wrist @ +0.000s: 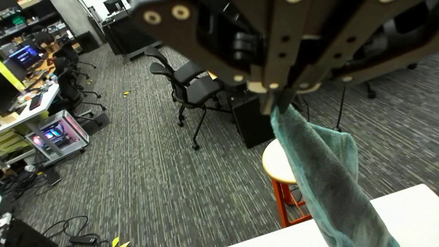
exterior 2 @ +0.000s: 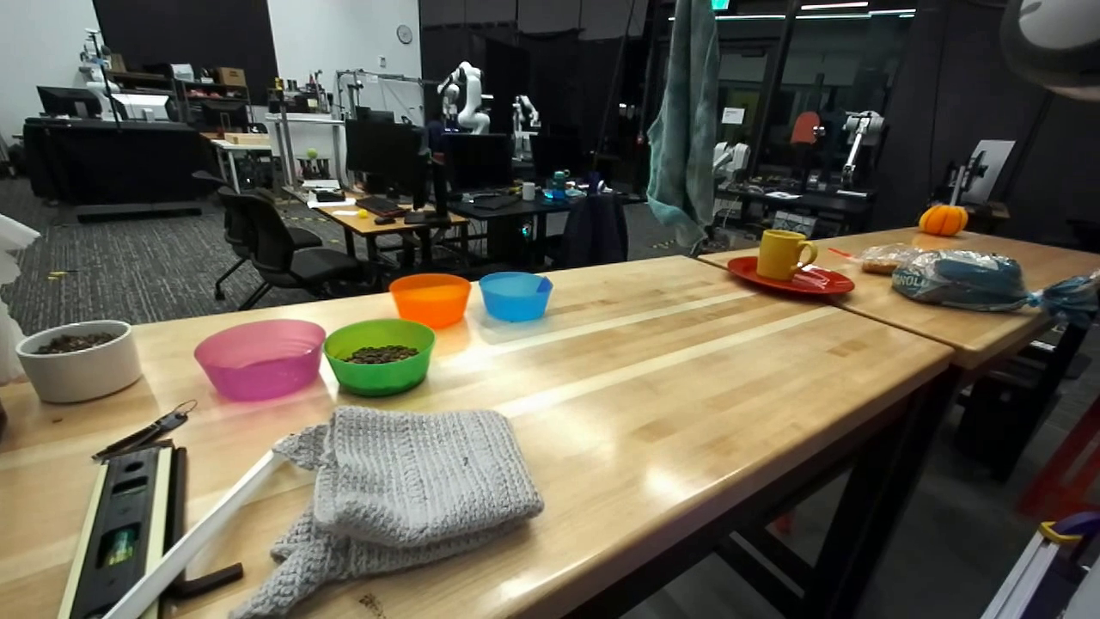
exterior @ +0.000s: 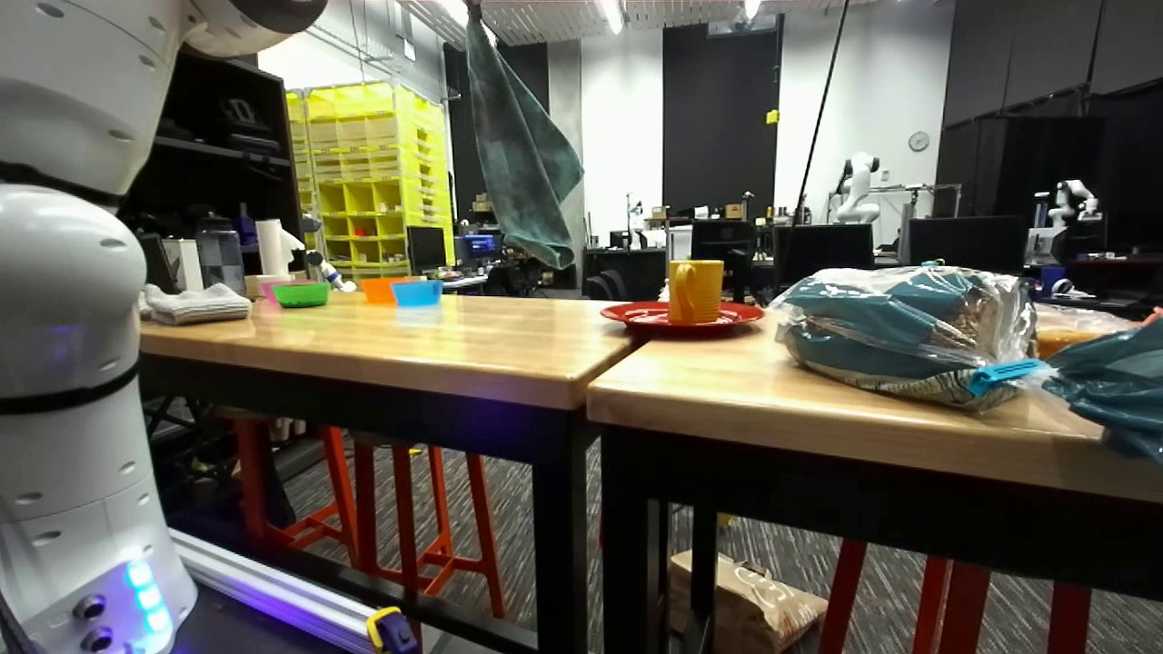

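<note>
The claw [wrist: 277,104] pinches one teal towel [wrist: 319,164], which hangs below it; lower than the claw stand four translucent bowls [exterior 2: 378,376], plus one yellow mug [exterior 2: 776,255] on one red plate [exterior 2: 829,284].

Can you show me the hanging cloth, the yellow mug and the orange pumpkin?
Hanging cloth [wrist: 327,175]: in the wrist view, on the middle of its length.
Yellow mug [exterior 2: 777,255]: in an exterior view, on its round side.
Orange pumpkin [exterior 2: 943,221]: in an exterior view, on its front.
</note>
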Controlling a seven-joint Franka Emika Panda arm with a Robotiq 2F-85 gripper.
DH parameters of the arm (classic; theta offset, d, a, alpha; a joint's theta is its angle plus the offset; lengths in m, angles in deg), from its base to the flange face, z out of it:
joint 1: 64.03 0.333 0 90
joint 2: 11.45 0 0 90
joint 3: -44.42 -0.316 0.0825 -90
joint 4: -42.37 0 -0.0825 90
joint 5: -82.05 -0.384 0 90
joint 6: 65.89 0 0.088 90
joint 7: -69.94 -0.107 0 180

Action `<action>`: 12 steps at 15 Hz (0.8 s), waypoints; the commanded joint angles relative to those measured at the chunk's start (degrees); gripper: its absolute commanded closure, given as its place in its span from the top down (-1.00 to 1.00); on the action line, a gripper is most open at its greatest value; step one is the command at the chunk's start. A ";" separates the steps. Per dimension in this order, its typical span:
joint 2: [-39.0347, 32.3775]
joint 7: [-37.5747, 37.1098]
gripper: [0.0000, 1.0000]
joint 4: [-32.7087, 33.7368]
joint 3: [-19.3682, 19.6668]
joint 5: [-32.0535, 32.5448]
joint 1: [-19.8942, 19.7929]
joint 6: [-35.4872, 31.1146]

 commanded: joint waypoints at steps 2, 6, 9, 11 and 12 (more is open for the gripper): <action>-4.50 -1.65 -0.99 9.15 0.01 5.17 4.79 3.38; -6.86 -0.82 -0.99 8.70 -1.01 10.10 13.19 6.81; -8.16 1.32 -0.99 9.04 -4.22 8.12 18.57 7.92; -5.15 2.89 -0.99 3.82 -6.07 6.01 19.84 4.98; -5.21 3.27 -0.99 4.22 -6.75 5.68 20.73 4.74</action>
